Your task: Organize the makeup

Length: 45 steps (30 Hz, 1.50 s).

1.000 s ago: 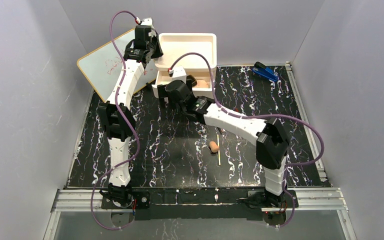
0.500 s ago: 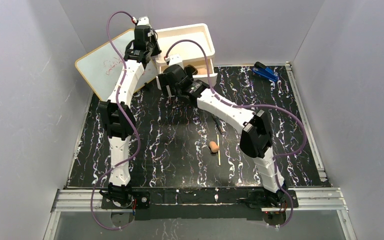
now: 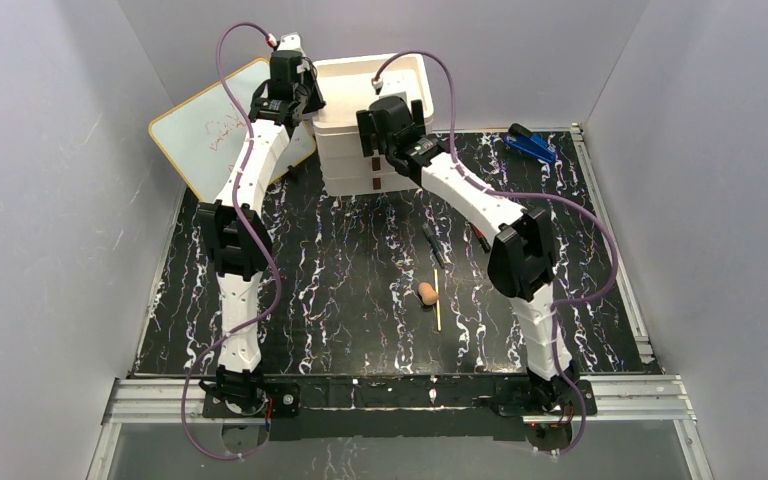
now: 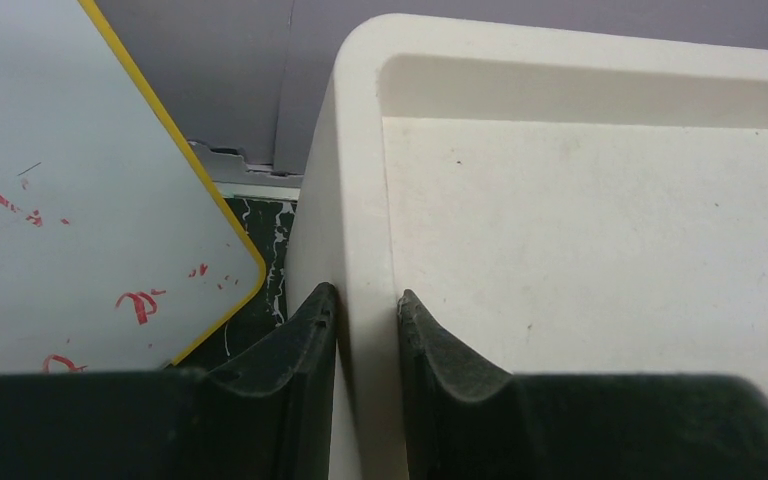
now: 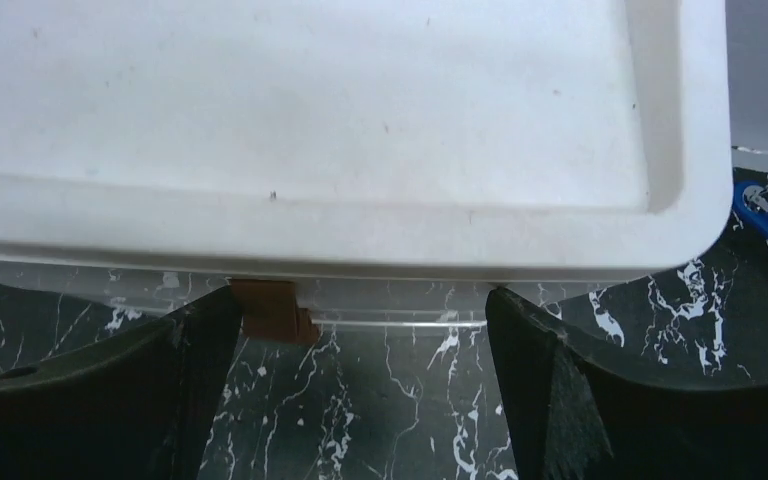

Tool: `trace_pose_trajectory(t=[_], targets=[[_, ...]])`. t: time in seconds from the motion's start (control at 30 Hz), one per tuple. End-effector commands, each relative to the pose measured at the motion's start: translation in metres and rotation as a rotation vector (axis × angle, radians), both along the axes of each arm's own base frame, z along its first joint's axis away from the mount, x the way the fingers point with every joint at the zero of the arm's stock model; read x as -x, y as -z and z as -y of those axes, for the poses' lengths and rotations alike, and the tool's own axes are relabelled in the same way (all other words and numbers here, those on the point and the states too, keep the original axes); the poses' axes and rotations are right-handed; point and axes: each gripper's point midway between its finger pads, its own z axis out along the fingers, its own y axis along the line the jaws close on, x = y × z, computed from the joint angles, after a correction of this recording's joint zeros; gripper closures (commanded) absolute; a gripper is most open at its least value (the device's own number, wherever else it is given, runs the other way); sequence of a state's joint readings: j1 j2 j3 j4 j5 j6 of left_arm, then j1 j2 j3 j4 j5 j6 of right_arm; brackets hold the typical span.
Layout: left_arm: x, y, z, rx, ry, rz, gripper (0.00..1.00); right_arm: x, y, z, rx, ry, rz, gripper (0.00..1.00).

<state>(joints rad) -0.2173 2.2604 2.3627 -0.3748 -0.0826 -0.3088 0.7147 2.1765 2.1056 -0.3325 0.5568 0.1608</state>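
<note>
Currently: my left gripper (image 4: pixel 365 297) clamped on rim of white plastic drawer box (image 4: pixel 580 250); my right gripper (image 5: pixel 360 305) spread wide, empty; yellow-edged whiteboard (image 4: pixel 80 170), red marks illegible.

A robotics lab test cell: plain pale grey panel walls (image 3: pixel 50 220) box in a black, white-veined marble-pattern tabletop (image 3: pixel 340 290) on three sides. A white-and-black jointed, purple-cabled left robot arm (image 3: pixel 243 190) and its right twin (image 3: pixel 470 200) are bolted to a silver aluminium rail (image 3: pixel 400 392) at the near edge, and a yellow-edged whiteboard with red scribbles (image 3: pixel 200 135) stands tilted at the back left.
</note>
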Motion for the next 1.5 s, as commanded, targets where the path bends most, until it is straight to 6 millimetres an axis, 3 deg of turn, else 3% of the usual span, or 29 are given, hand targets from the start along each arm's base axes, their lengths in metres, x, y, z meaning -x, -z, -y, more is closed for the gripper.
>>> trace_pose_trajectory(t=[0.0,0.1,0.53,0.83,1.23,1.33,1.47], targets=[[0.029,-0.037,0.049,0.089,0.216,0.015,1.00,-0.028,-0.038,-0.011,-0.041,0.007,0.132,0.01],[0.029,-0.037,0.051,0.091,0.226,0.016,1.00,-0.031,-0.031,-0.012,-0.033,0.008,0.116,0.01],[0.026,-0.028,0.050,0.087,0.214,0.000,1.00,0.006,0.053,0.002,-0.072,0.005,-0.018,0.02],[0.025,-0.026,0.050,0.081,0.213,-0.004,1.00,-0.006,0.057,-0.004,-0.078,0.011,0.019,0.12],[0.024,-0.022,0.050,0.079,0.214,-0.009,1.00,-0.007,0.040,-0.038,-0.176,-0.034,0.087,0.42],[0.024,-0.022,0.051,0.079,0.215,-0.008,1.00,-0.008,0.040,-0.046,-0.186,-0.044,0.096,0.56],[0.024,-0.023,0.050,0.075,0.214,-0.007,1.00,-0.011,0.038,-0.053,-0.188,-0.050,0.101,0.84]])
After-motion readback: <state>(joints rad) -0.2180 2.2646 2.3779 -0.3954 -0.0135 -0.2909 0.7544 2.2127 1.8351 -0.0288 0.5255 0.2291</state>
